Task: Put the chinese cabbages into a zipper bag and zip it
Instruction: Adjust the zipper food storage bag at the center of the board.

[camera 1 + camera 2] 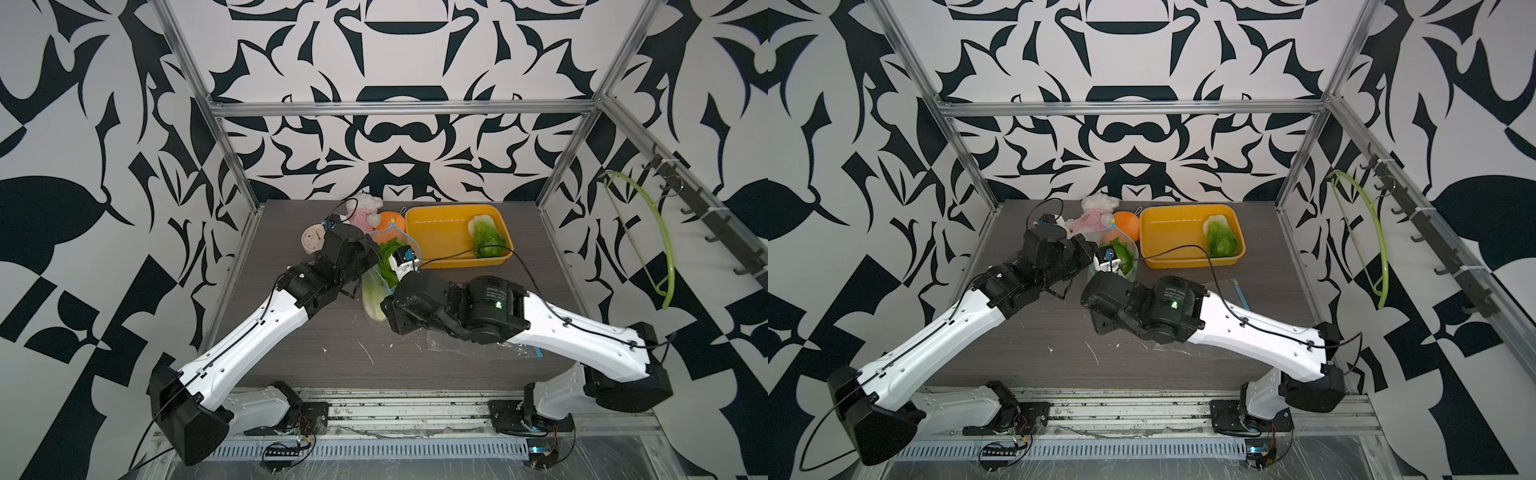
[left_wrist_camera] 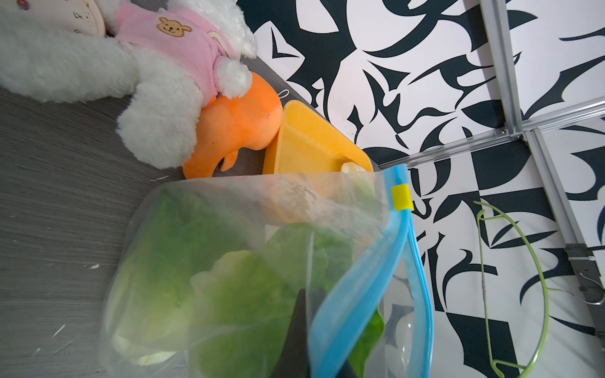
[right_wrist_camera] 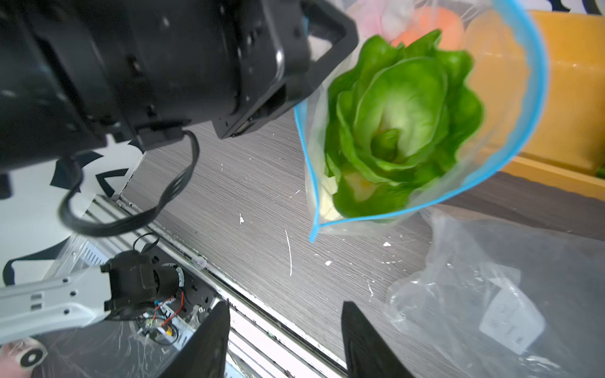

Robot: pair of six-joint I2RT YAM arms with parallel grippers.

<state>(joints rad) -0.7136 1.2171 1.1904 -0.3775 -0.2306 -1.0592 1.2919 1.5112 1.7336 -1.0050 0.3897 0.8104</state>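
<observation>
Chinese cabbages [image 3: 393, 124] show hazily through zipper bag [image 2: 370, 278], left gripper [image 1: 371, 252] clamped on it, right gripper [image 3: 284, 309] agape

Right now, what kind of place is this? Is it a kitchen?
Probably a robot lab, not a kitchen. The left arm and right arm are bolted to a rail by the table. A metal frame with patterned walls surrounds it.

- The clock [image 2: 70, 16] face shows the numerals 4 and 5 at its rim.
- The small print on the right arm's motor housing [image 1: 494, 293] is unreadable.
</observation>
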